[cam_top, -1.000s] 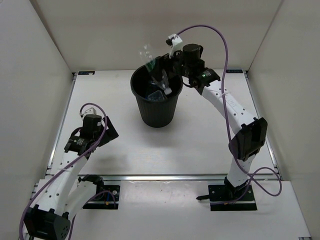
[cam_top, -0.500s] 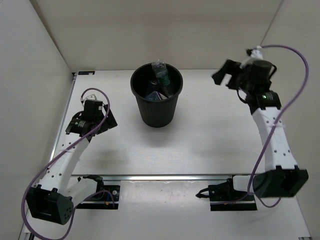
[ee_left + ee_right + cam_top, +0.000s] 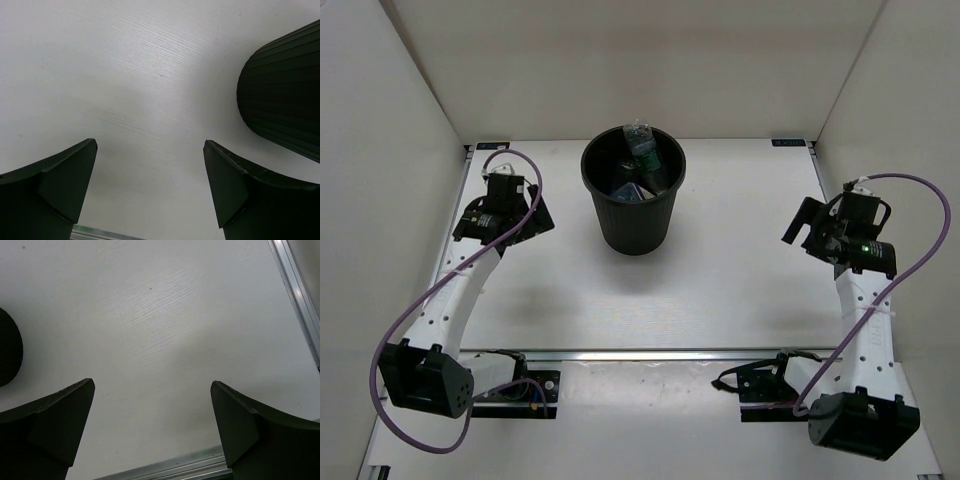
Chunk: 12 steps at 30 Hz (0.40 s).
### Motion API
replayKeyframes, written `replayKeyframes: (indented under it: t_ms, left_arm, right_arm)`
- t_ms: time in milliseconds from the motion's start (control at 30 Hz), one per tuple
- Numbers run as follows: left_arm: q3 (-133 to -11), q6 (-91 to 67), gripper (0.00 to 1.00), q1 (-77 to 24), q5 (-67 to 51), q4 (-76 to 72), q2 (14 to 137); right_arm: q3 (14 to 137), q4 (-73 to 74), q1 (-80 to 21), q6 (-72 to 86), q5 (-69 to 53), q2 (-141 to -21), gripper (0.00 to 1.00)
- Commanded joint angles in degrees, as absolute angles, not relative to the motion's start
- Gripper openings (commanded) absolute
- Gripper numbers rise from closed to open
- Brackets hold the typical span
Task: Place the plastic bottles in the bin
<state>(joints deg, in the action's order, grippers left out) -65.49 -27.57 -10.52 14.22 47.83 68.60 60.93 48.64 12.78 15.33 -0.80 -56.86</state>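
The black bin stands at the table's middle back. Plastic bottles lie inside it: a clear one with a dark green label leans against the far rim, and one with a blue label lies lower down. The other bottles are hard to tell apart in the dark interior. My left gripper is open and empty, left of the bin; the bin's wall shows in the left wrist view. My right gripper is open and empty, far right of the bin, whose edge shows in the right wrist view.
White walls enclose the table on three sides. A metal rail runs along the table's right edge, another along the near edge by the arm bases.
My right gripper let go of the clear bottle over the bin, then swung away to the right and down. My left arm moved toward the back, closer to the bin.
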Motion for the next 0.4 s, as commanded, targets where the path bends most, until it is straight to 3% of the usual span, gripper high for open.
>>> replayKeyframes:
  t_ms: [0, 367]
  left_arm:
    - [-68.03, -26.80, 0.98, -10.37, 13.62, 47.55, 67.33]
    - [-68.38, -25.75, 0.99, -10.72, 13.89, 48.17, 66.80]
  right_arm:
    - [60.38, 45.45, 12.39, 13.98, -2.19, -53.27, 0.99]
    - [59.24, 45.27, 10.28, 15.56, -3.25, -53.71, 1.00]
